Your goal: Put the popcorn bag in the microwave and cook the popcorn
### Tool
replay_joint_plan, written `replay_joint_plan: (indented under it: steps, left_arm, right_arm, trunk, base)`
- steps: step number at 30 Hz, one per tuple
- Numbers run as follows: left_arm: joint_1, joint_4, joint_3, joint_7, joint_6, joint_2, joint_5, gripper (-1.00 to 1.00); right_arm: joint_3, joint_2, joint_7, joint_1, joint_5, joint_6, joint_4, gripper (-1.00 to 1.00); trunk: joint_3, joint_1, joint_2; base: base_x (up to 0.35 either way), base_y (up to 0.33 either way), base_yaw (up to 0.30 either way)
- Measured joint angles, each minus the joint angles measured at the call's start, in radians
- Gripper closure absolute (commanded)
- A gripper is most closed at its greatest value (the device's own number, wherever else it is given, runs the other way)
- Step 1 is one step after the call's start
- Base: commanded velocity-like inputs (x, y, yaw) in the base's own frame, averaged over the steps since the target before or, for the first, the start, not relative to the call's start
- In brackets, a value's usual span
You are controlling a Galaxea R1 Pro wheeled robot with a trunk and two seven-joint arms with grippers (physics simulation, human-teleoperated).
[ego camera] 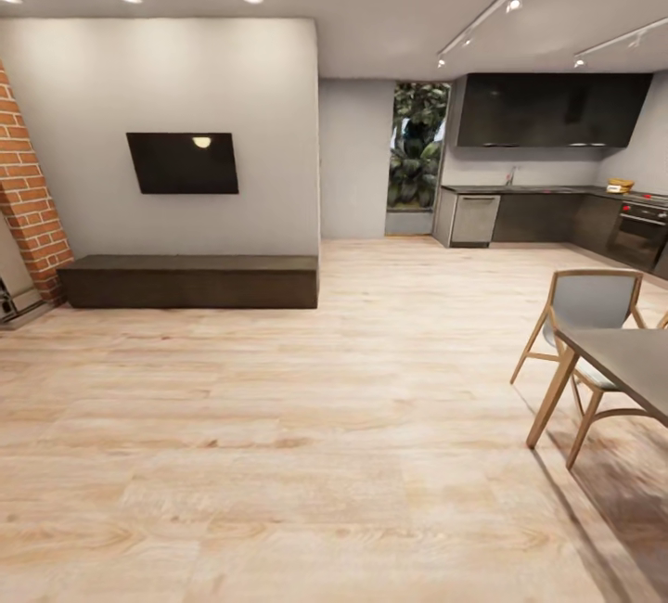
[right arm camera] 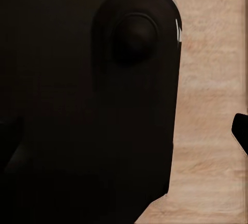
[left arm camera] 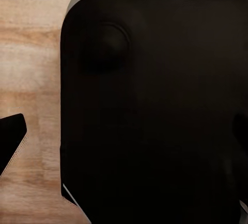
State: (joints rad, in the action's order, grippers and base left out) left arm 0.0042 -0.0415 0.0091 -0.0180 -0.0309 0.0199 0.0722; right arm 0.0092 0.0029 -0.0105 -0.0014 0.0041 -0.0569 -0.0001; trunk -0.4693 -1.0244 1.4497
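The kitchen (ego camera: 547, 176) lies far across the light wood floor (ego camera: 278, 455), with dark cabinets (ego camera: 552, 109) and a grey countertop (ego camera: 520, 188). A small tan-yellow thing, maybe the popcorn bag (ego camera: 619, 185), sits on that countertop near the steel oven (ego camera: 640, 232); it is too small to tell. Both wrist views show the robot's black base (left arm camera: 155, 110) over the floor, so I cannot tell whether either pincer is wide or narrow.
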Motion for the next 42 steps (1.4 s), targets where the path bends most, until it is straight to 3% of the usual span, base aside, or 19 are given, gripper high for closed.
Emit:
replay_joint_plan:
  steps: [42]
  left_arm:
    - [0.0, 0.0, 0.002, 0.0, 0.0, 0.003, 0.012, -1.0]
  right_arm:
    - [-0.006, 0.0, -0.001, 0.0, -0.001, -0.009, 0.0, -1.0]
  trunk:
    - [0.0, 0.0, 0.0]
  base:
    - [0.326, 0.0, 0.0]
